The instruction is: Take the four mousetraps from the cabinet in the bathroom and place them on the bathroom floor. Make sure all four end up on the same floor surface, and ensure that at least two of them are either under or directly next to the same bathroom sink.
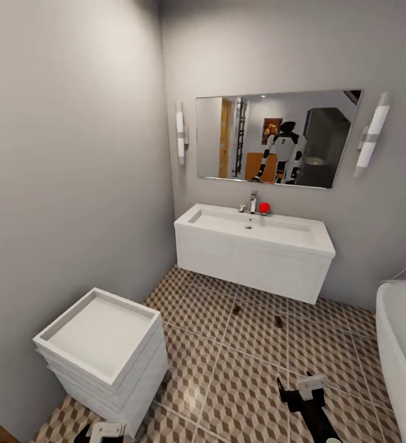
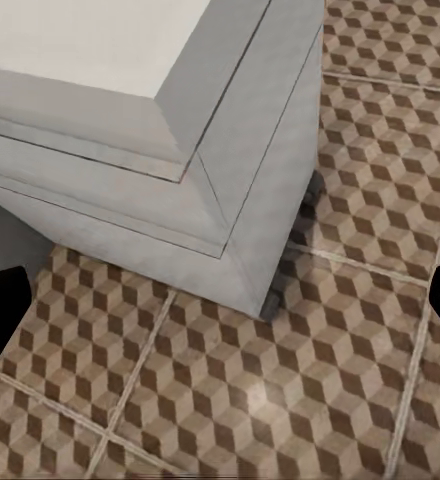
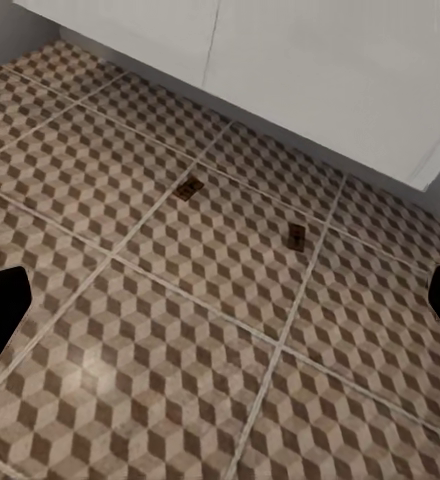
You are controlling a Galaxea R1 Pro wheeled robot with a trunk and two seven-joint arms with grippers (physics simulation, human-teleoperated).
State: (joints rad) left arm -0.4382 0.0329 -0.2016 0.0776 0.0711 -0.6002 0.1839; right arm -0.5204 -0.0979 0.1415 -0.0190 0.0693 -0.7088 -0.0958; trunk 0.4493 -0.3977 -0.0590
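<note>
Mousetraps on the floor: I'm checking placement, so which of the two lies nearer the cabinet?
The left mousetrap, on the cabinet's side; the other mousetrap lies farther right, toward the bathtub.

We see a wide mirror (image 1: pixel 277 136) on the grey wall, flanked by two tube lights (image 1: pixel 180 133). A white square cabinet (image 1: pixel 104 344) stands left, and a white bathtub (image 1: pixel 403 351) edges in right.
</note>
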